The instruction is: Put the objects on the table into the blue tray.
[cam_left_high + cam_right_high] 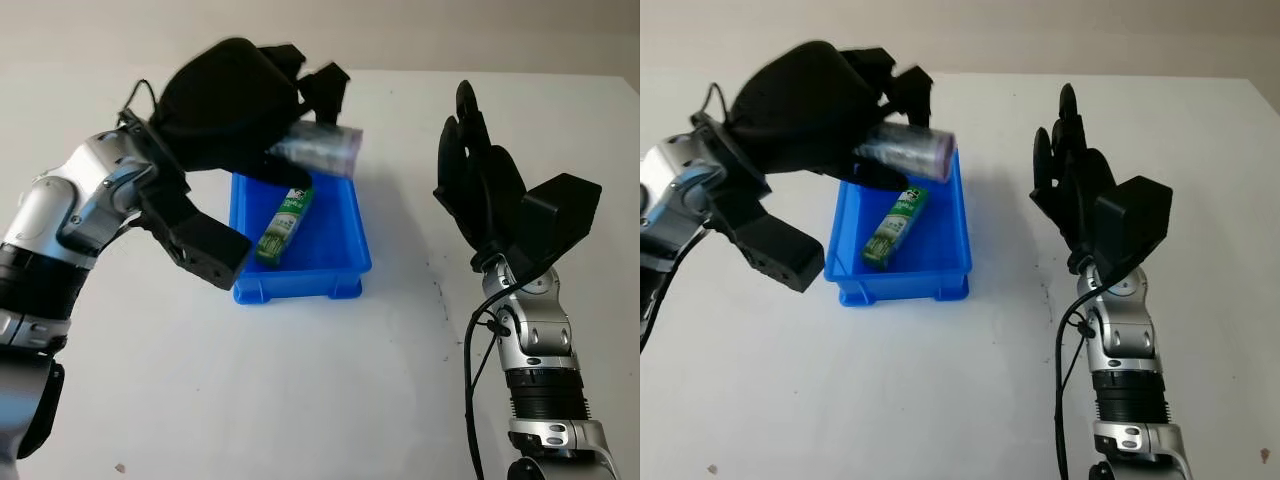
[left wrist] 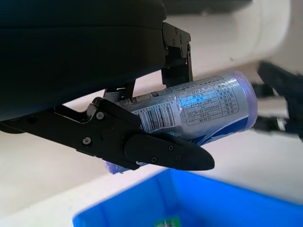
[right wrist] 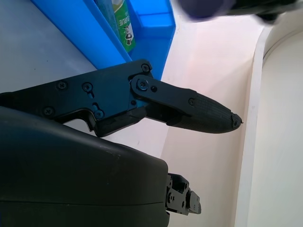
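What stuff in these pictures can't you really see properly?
1. Can: motion-blurred in the head views; its far half is covered by the left hand.
2. Green tube in the blue tray: print too small to read.
3. Tray's back wall: hidden behind the left hand.
4. Right hand, open beside the tray: palm faces away.

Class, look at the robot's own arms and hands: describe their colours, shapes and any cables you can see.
Both arms are silver metal with black ribbed joint bands. The left hand and right hand have bulky matte-black shells and slim black fingers fastened with small screws. A boxy black module sits at each wrist. A thin black cable loops down beside the right forearm.
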Controlling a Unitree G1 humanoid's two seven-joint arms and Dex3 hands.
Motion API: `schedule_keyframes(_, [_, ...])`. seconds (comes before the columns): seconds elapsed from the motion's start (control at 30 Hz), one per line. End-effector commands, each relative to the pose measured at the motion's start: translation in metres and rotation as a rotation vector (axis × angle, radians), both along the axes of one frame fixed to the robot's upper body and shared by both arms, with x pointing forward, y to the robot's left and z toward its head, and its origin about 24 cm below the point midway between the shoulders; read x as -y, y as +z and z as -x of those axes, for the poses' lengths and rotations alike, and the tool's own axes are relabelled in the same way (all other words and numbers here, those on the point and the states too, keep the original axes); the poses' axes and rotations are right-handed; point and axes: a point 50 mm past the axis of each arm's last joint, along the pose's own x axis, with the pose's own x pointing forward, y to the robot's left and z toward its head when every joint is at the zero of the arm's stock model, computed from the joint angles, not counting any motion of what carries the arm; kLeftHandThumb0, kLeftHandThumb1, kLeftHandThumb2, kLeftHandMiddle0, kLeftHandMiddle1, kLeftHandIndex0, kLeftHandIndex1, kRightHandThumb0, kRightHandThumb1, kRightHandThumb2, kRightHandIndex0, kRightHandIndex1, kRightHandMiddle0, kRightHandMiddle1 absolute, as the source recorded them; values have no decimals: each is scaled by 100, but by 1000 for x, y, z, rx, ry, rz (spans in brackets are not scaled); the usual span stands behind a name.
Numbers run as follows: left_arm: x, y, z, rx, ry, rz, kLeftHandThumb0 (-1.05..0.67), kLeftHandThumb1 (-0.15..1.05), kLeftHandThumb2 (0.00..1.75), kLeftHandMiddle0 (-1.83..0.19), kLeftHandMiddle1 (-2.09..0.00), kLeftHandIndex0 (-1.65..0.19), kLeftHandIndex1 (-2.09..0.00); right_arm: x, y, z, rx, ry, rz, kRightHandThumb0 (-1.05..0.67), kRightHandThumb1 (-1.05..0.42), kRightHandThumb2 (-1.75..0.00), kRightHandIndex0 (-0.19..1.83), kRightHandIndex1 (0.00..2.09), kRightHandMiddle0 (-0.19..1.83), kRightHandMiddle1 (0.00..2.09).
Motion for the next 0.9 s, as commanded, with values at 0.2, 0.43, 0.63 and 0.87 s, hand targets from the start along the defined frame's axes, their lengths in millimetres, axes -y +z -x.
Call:
schedule_keyframes(0.2, [4,-5,-6,-93,107,-158,-56,105,37,-69,-202,-26,-77,4,0,4,-3,-18,4,-72,-105,-72,-19,0,-19,0])
schedule_keyframes(0.43, [-2,-9,-7,-195,113,-182,-71,105,49,-21,-92,-7,-54,2,-2,3,-6,-19,-1,-71,-105,-71,-19,0,-19,0])
schedule_keyframes(0.63, [-5,-8,-5,-226,111,-173,-84,105,62,-9,-4,18,-8,1,-4,3,-11,-17,-4,-68,-105,-70,-19,0,-19,0])
schedule_keyframes(0.87, [-11,4,-3,-281,76,-47,-91,105,70,18,0,19,0,1,-3,3,-7,-21,-3,-69,-105,-70,-19,0,-19,0])
